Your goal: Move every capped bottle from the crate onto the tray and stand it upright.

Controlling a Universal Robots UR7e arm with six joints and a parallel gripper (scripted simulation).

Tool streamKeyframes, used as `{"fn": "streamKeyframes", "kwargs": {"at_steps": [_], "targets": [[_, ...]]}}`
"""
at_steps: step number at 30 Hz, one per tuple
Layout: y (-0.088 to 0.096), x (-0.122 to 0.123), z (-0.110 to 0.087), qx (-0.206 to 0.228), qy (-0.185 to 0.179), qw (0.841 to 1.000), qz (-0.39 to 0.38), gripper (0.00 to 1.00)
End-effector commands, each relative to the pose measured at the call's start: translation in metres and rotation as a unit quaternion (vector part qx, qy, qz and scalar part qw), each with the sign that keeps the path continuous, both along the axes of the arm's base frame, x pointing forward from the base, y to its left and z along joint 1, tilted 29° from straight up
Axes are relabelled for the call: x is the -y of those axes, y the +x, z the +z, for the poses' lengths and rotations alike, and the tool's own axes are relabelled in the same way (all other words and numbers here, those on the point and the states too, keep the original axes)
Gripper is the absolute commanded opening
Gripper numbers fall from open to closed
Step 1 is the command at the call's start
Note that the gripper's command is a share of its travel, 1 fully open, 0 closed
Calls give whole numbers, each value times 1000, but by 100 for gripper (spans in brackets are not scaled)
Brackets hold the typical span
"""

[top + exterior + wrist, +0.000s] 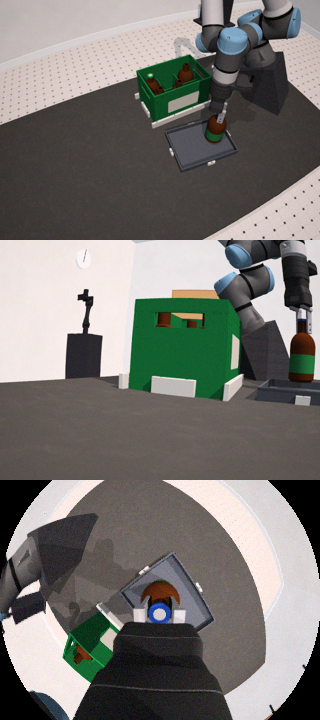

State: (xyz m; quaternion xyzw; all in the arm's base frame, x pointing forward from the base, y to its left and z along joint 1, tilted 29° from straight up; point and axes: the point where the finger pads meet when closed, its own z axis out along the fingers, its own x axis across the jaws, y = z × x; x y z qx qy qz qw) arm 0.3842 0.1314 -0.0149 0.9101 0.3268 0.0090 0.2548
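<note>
My gripper (219, 115) (302, 323) (160, 602) is shut on the neck of a brown bottle (215, 129) (301, 353) with a blue cap and a green label. The bottle hangs upright with its base still a little above the floor of the grey tray (191, 152) (276, 391) (198, 603), near the tray's far right corner. The green crate (175, 103) (180, 353) (90, 643) holds a brown bottle with a light green cap (151, 82) at its left end and three open brown bottles: one (185, 73) at the back right, one (160, 89) at the front left and one (178, 83) in the middle.
White blocks (178, 114) (173, 386) line the crate's base, and small white blocks (211, 162) (302, 400) sit at the tray's edges. The arm's dark pedestal (268, 85) (263, 353) stands right of the crate. A black stand (83, 353) is at the far left.
</note>
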Motion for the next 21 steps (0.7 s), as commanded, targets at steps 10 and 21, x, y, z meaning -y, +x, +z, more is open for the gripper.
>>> {"fn": "streamKeyframes", "kwargs": {"at_steps": [10,21], "targets": [[0,1,-2,0,0,1000,0,0],[0,3,-6,-2,0,1000,-1,0]]}}
